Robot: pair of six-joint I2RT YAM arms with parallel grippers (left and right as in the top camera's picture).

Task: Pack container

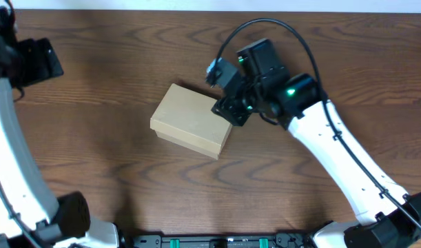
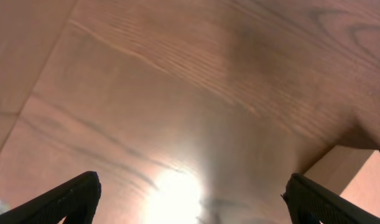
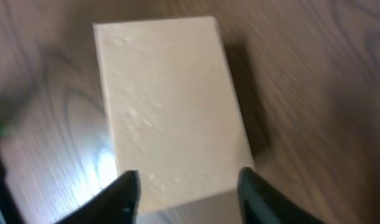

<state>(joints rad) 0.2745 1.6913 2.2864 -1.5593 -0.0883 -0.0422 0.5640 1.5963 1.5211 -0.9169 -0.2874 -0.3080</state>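
Asking: where is the container (image 1: 191,122), and what are the fingers doing?

Answering: It is a closed tan cardboard box, lying flat on the wooden surface (image 1: 114,179). Its near end sits directly below the right fingers (image 1: 226,112), and the rest of it stretches away from them. Those fingers are spread much less wide than the box. The left fingers (image 1: 48,62) are well apart from it, spread wide with nothing between them.

Asking: what could go wrong from here?

Answering: As I judge it, the spread is much too narrow for the box. A tip may land on the lid instead of sliding past it, and tilt or skid the light box. A grip at one end alone could let it swing. With the lid shut, nothing can go in until it is opened.
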